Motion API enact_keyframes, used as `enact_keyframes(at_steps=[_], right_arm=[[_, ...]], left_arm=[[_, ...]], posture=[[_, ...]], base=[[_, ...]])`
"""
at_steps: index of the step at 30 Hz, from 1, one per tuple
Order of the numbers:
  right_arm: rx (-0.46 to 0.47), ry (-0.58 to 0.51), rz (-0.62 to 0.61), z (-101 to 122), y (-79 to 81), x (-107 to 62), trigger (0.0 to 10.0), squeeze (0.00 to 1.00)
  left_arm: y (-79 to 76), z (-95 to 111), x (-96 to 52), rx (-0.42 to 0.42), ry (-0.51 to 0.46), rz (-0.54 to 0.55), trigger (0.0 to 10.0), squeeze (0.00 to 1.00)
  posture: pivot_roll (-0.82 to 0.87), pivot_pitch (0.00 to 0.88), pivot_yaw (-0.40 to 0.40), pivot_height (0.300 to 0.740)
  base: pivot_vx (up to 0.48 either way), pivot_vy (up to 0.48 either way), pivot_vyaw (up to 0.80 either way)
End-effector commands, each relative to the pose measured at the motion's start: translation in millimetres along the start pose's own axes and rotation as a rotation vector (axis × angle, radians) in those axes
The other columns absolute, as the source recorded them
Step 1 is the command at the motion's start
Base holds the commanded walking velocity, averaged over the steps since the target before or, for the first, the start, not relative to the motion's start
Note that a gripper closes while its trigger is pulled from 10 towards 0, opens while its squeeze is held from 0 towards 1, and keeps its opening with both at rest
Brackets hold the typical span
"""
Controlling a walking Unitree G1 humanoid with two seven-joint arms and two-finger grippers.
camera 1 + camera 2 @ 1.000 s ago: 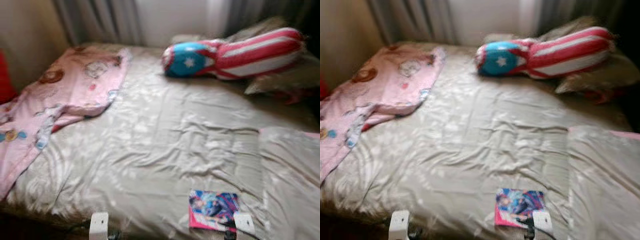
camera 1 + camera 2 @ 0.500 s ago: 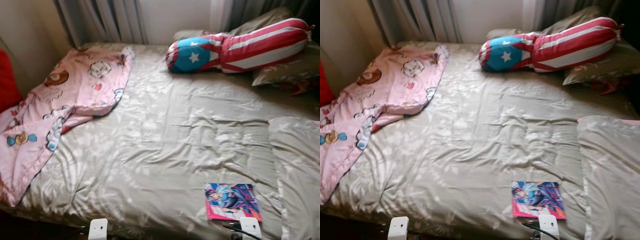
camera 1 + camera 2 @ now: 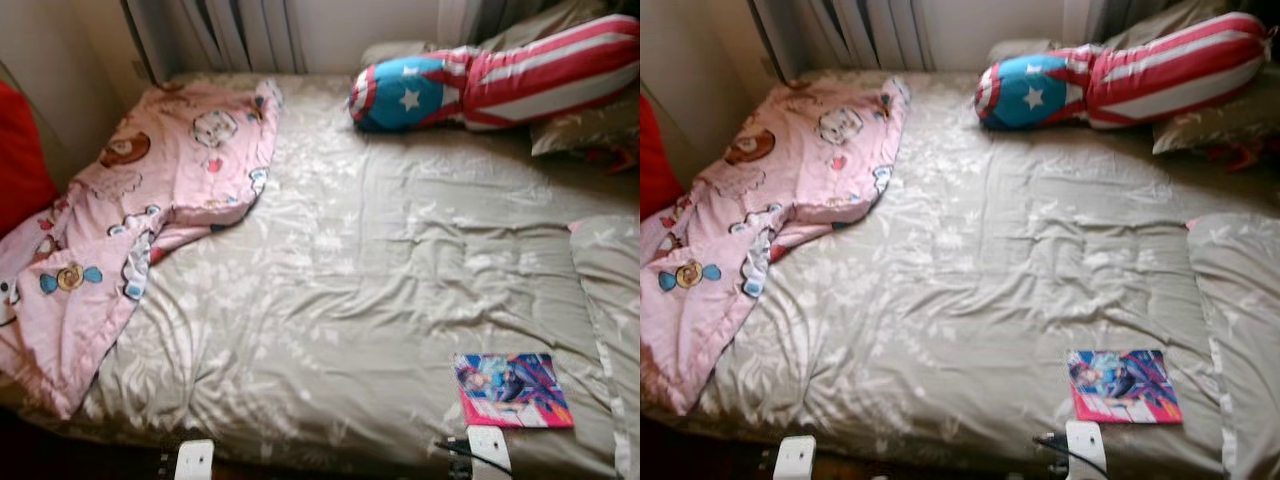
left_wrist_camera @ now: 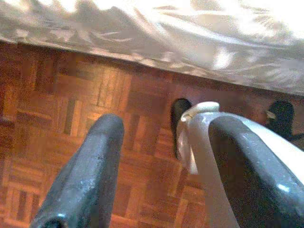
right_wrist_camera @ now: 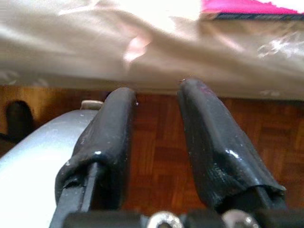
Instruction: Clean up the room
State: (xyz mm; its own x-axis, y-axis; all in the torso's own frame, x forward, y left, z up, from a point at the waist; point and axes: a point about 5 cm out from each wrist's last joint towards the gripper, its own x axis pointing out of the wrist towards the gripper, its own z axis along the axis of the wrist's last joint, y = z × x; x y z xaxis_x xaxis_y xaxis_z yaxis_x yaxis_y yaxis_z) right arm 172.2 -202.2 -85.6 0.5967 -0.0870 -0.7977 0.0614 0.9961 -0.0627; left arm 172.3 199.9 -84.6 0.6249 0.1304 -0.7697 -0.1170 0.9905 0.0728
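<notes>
A colourful pink-edged book (image 3: 512, 390) lies flat on the bed's beige duvet (image 3: 350, 270), near the front right corner. A crumpled pink cartoon blanket (image 3: 150, 200) covers the bed's left side and hangs over its edge. A red, white and blue bolster with a star (image 3: 480, 80) rests at the back right. My left gripper (image 4: 166, 128) hangs open over the parquet floor (image 4: 57, 95) beside the bed's edge. My right gripper (image 5: 156, 92) is open and empty, low in front of the bed, with the book's pink edge (image 5: 247, 8) above it.
A beige pillow (image 3: 610, 290) lies at the right edge and another pillow (image 3: 590, 125) sits under the bolster. A red cushion (image 3: 20, 160) stands left of the bed. Curtains (image 3: 230, 30) hang behind it. A wall (image 3: 60, 60) closes the left side.
The head camera has turned left and come closer, so the whole scene has shifted right and sharpened. Nothing on the bed has moved.
</notes>
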Motion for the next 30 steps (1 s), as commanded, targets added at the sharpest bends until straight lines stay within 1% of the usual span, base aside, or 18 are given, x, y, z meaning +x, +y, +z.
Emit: enact_keyframes(at_steps=[1,8,21,30], right_arm=[[0.007,0.029,0.014,-8.0,5.6,-1.2,10.0,0.0],[0.004,0.028,0.011,-6.9,3.7,-1.0,10.0,0.0],[-0.017,0.03,0.006,-7.2,0.6,-1.3,10.0,0.0],[-0.029,0.032,0.007,-7.5,0.7,-1.3,10.0,0.0]], left_arm=[[8.0,-15.6,-4.4,-0.001,0.046,0.023,10.0,0.0],[7.2,-16.1,-4.5,-0.004,0.046,0.023,10.0,0.0],[0.5,-17.1,-4.5,-0.02,0.051,0.02,10.0,0.0],[1.7,-19.8,-5.4,-0.026,0.057,0.027,10.0,0.0]], posture=[[-0.09,0.202,0.012,0.74],[-0.09,0.203,0.008,0.74],[-0.1,0.194,-0.013,0.74],[-0.1,0.191,-0.012,0.74]], base=[[0.0,0.465,0.0],[0.0,0.465,0.0],[0.0,0.466,0.0],[0.0,0.465,0.0]])
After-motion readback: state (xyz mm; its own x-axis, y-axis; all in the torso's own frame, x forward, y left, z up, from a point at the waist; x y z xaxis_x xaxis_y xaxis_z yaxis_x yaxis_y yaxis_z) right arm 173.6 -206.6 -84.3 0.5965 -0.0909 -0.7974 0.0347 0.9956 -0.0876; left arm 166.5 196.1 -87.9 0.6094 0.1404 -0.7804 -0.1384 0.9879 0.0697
